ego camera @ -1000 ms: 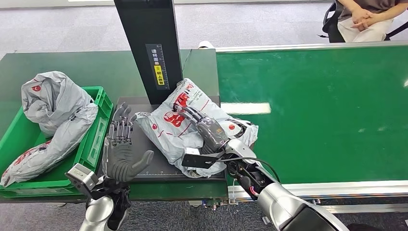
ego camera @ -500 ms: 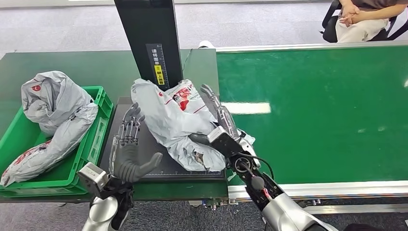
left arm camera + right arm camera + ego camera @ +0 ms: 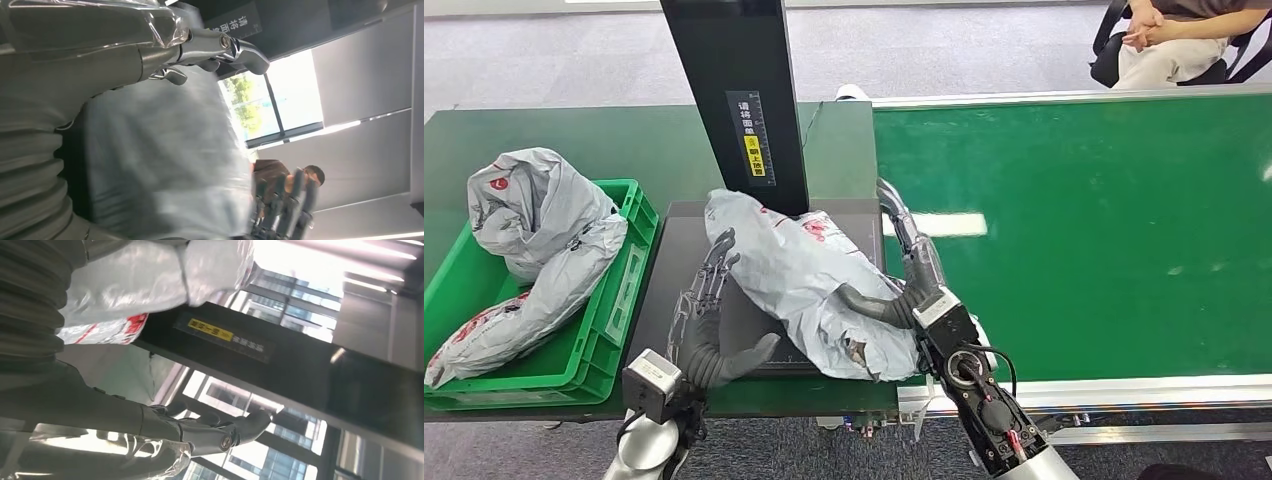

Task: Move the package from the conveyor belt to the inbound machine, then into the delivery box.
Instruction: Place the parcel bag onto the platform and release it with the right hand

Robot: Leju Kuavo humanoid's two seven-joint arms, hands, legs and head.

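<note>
Now grey package (image 3: pixel 809 280) lies on inbound machine's black platform (image 3: pixel 674 260), overhanging its front edge, between both hands: right hand (image 3: pixel 904 280) cups its right side, left hand (image 3: pixel 709 325) spread wide just beside it. Green delivery box (image 3: pixel 619 300) sits at platform's left edge.

The bench (image 3: pixel 624 140) is viewed from above toward 12 o'clock; both close, upturned wrist views apparently share the package (image 3: pixel 804 280).

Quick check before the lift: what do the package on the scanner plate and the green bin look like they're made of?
The package looks like a soft grey plastic mailer bag: glossy, crumpled, creased, with red print. The green bin looks like rigid moulded plastic, with a smooth, slightly shiny rim and slotted walls. The plate under the package looks matte black, with a ruler scale at its front edge; material unclear.
</note>
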